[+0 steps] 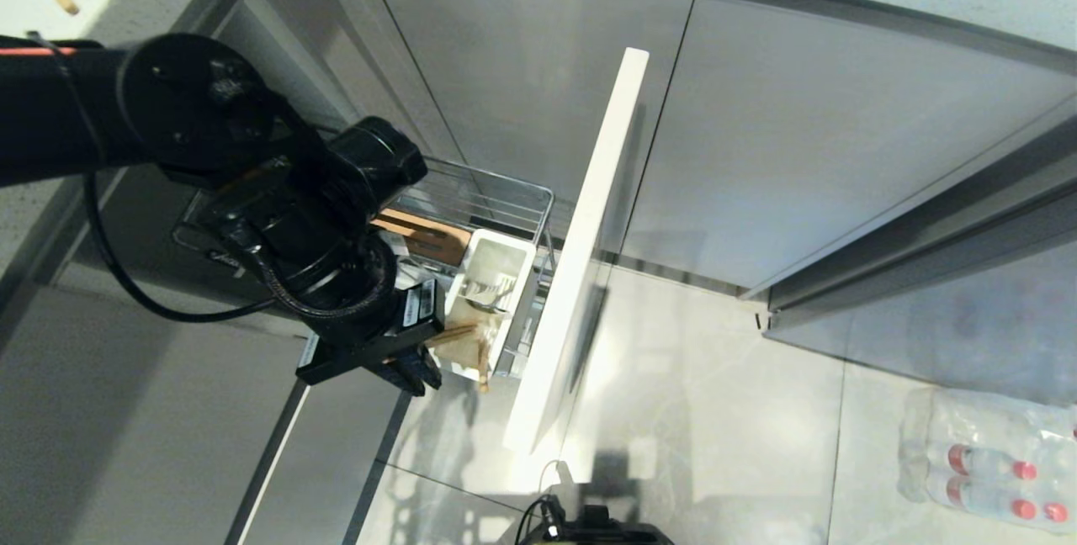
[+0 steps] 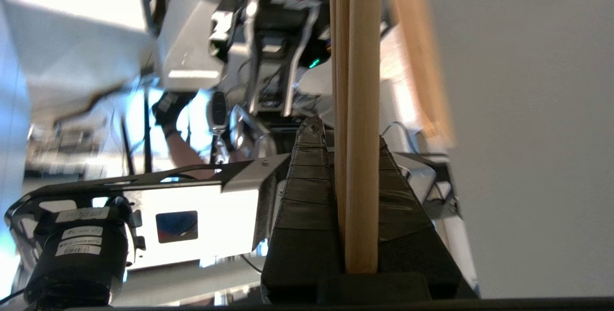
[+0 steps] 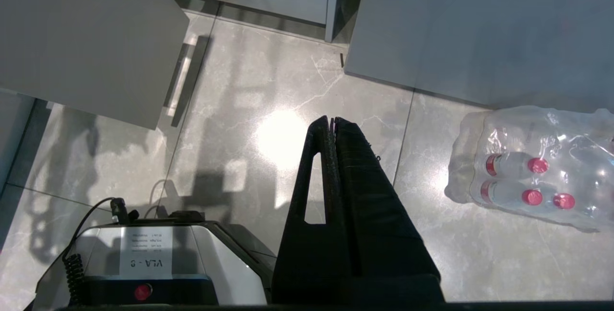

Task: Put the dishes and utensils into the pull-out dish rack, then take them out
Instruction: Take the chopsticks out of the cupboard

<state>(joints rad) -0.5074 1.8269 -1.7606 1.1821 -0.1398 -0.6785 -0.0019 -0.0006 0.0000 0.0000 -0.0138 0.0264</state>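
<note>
The pull-out dish rack (image 1: pixel 496 196) stands drawn out of the cabinet, its narrow white front (image 1: pixel 580 267) edge-on. Its white utensil cup (image 1: pixel 505 255) holds the metal fork (image 1: pixel 492 288). My left gripper (image 1: pixel 412 370) hangs at the cup's near side, shut on the pale wooden chopsticks (image 1: pixel 480 364). In the left wrist view both sticks (image 2: pixel 357 109) run straight out between the black fingers (image 2: pixel 307 181) of the left gripper (image 2: pixel 348 133). My right gripper (image 3: pixel 332 120) is shut on nothing, parked over the floor. The dishes are out of view.
A brown slotted wooden strip (image 1: pixel 429 238) lies in the rack behind my left wrist. Grey cabinet doors (image 1: pixel 808 141) close the back. A wrapped pack of water bottles (image 1: pixel 984 452) lies on the tiled floor at the right. My base (image 3: pixel 144 263) is below the right gripper.
</note>
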